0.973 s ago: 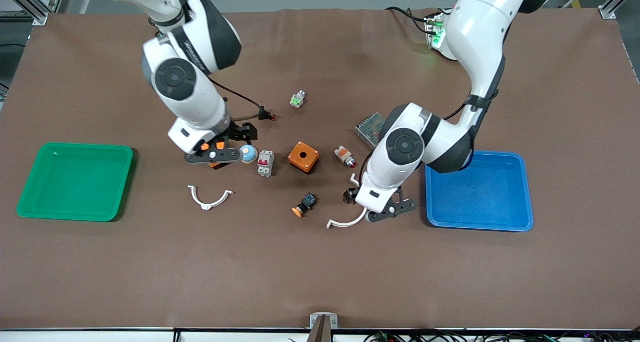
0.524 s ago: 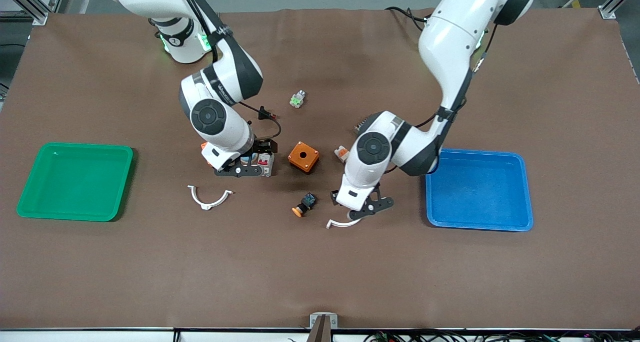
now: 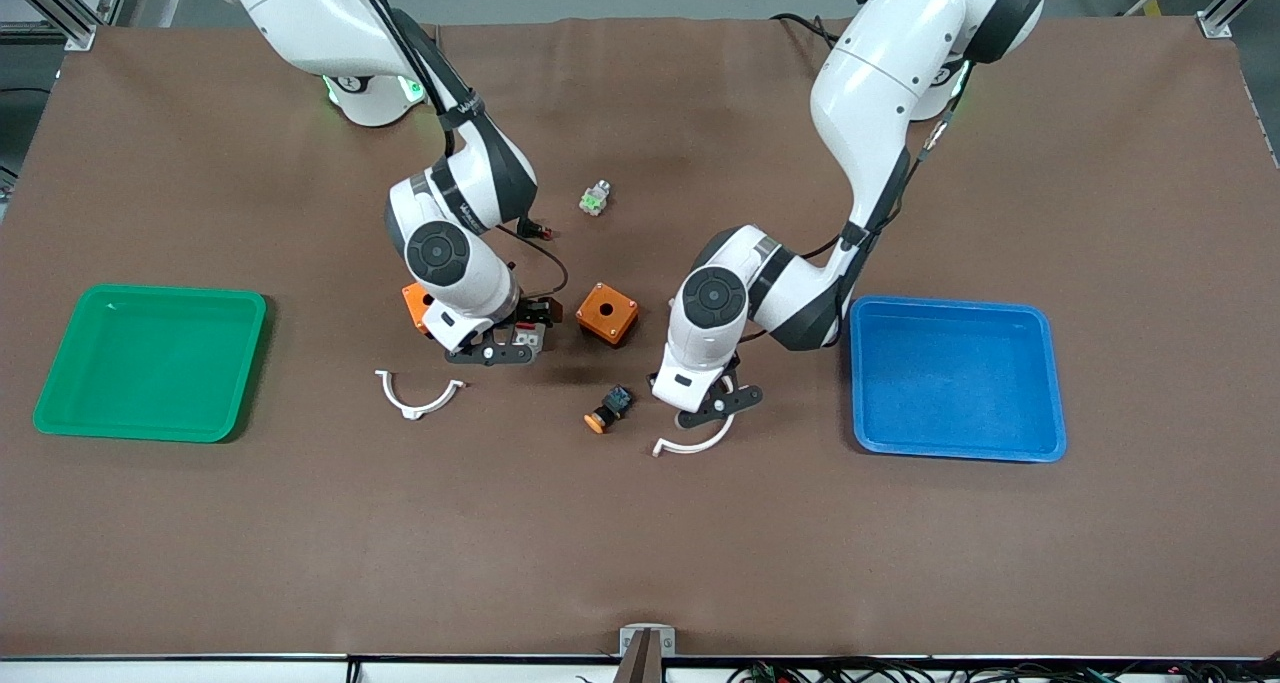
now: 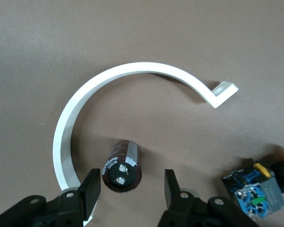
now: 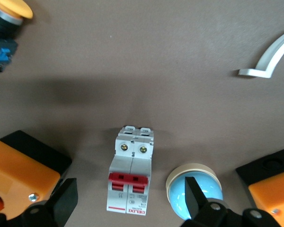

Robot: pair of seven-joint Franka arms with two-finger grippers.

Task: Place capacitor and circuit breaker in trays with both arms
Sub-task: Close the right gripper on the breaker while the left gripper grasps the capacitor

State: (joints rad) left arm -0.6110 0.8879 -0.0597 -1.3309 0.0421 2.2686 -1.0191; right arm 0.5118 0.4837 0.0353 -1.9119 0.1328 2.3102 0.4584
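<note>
The capacitor [image 4: 121, 164] stands upright on the brown counter [image 3: 640, 543], inside the curve of a white clip [image 4: 128, 80] and just beside that clip's one end. The left end effector [image 4: 130, 189] hangs low over it, released, with one finger [image 4: 90, 189] on each flank and a gap showing on both sides. The circuit breaker [image 5: 131, 172] lies flat on the counter between an orange box [image 5: 19, 175] and a blue dome [image 5: 195, 191], its red switches facing up. The right end effector [image 5: 128, 198] hovers over it, likewise released, fingers spread wide of the block.

Risks, as I judge them: the capacitor is round and could tip or squirt out as the fingers close, and the finger beside the white clip may catch the clip and drag it along. At the circuit breaker, the blue dome sits very close, so a finger could come down on it or shove it instead of sliding alongside the block.

In the front view both parts are largely covered by the wrists above them; only a sliver of the circuit breaker [image 3: 522, 337] shows and the capacitor cannot be made out there. A button with an orange cap [image 3: 606, 410], near the white clip, is cut off at the edge of both wrist views. The green tray [image 3: 60, 403] and blue tray [image 3: 1040, 443] sit at the counter's ends.
</note>
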